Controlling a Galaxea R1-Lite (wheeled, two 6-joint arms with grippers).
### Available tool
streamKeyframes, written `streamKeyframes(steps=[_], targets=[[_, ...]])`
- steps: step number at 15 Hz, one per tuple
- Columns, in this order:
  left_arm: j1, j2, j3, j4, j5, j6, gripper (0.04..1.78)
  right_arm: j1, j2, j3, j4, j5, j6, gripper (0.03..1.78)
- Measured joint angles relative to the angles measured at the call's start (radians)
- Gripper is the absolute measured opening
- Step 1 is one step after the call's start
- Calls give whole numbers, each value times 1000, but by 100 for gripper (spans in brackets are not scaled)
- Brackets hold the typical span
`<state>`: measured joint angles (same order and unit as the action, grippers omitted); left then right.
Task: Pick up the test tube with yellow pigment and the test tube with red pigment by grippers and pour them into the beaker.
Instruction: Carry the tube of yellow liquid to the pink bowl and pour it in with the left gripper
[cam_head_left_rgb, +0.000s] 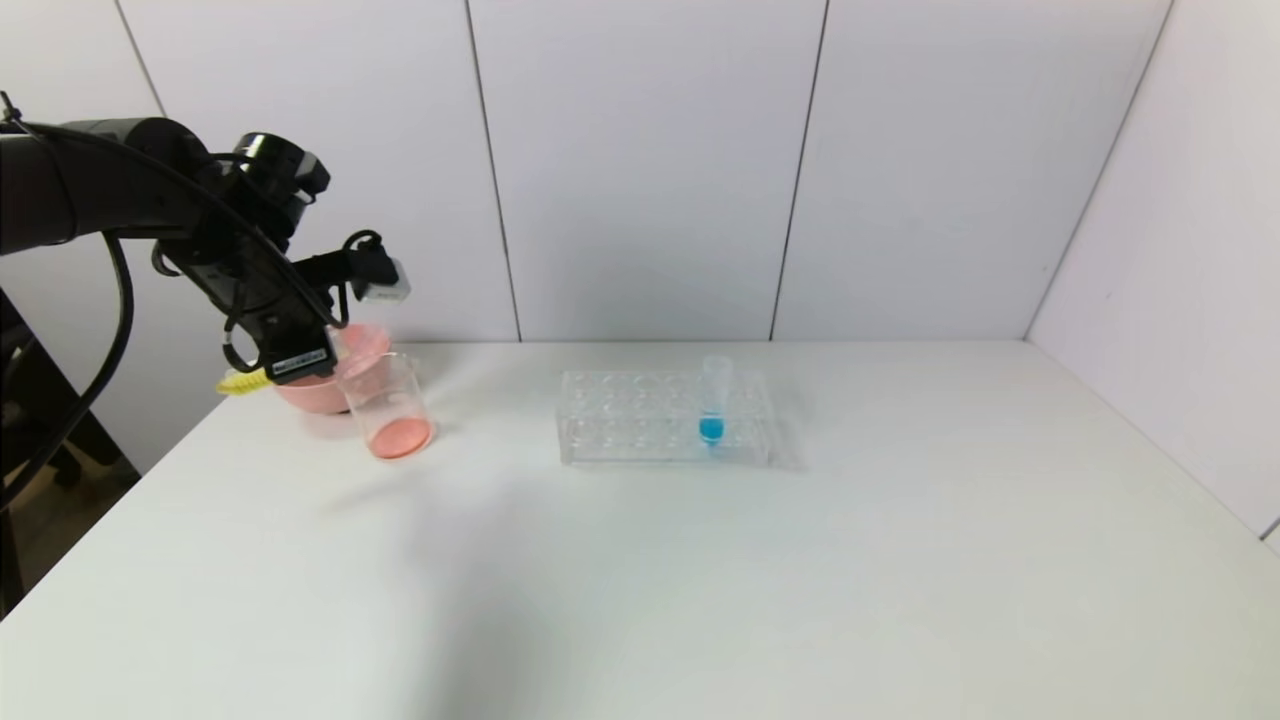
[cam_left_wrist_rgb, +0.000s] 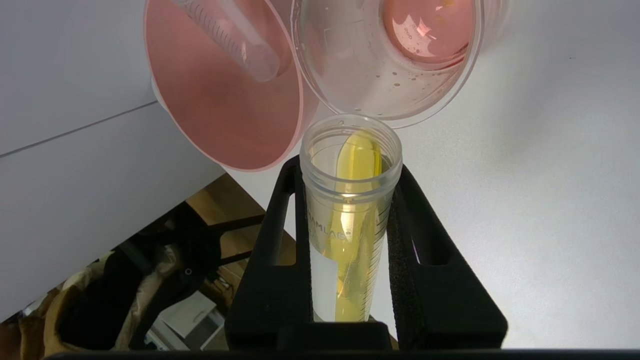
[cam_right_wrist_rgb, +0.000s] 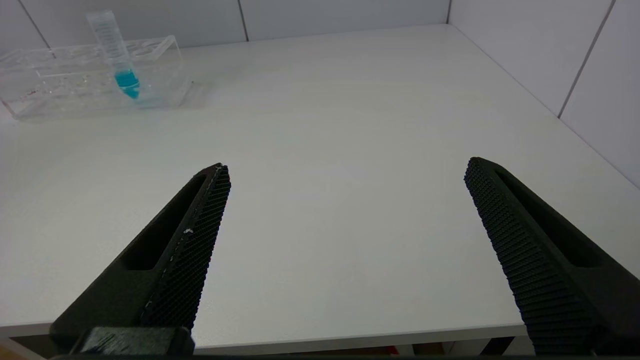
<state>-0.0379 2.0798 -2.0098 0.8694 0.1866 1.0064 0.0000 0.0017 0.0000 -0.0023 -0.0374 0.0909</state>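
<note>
Head view: my left gripper (cam_head_left_rgb: 300, 362) held the yellow tube (cam_head_left_rgb: 240, 381) tipped by the beaker (cam_head_left_rgb: 390, 405), ready to pour.
Left wrist view: jaws squeezed the tube; its mouth nearly touched the beaker rim. An emptied tube (cam_left_wrist_rgb: 230, 40) lay in the pink bowl (cam_left_wrist_rgb: 220, 115).
Right wrist view: right gripper (cam_right_wrist_rgb: 345, 172) jaws wide apart, holding nothing.
</note>
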Motion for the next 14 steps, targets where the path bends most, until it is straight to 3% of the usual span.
streamKeyframes(steps=[14], targets=[[-103,59,11,55,356,-1,44,0,0,0,0,0,0,171]])
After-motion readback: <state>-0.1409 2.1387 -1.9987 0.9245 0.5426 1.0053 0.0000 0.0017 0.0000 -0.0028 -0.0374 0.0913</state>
